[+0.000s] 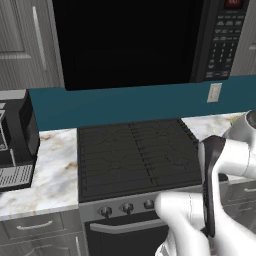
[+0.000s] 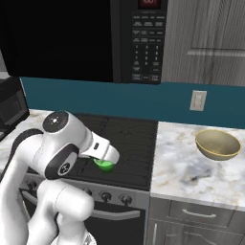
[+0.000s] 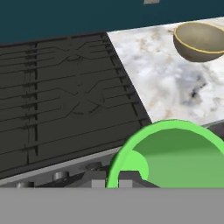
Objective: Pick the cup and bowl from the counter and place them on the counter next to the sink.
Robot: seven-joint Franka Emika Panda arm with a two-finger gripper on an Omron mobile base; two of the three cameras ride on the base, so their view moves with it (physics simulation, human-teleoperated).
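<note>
In the right base view the pincer [image 2: 106,161] is pinching the cup [image 2: 104,165] above the front edge of the black stovetop [image 2: 127,143], while the bowl [image 2: 217,144] sits on the counter [image 2: 191,172] to the right. In the hand view the cup [image 3: 173,155] is clamped at its rim (green wall close to the lens), with the bowl [image 3: 199,41] far off on the marble.

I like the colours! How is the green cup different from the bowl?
The cup is bright green; the bowl is tan-yellow. The cup looks much smaller than the bowl. The cup is held by the shut gripper over the stove's front edge, while the bowl sits untouched on the counter. Both are round and open-topped.
</note>
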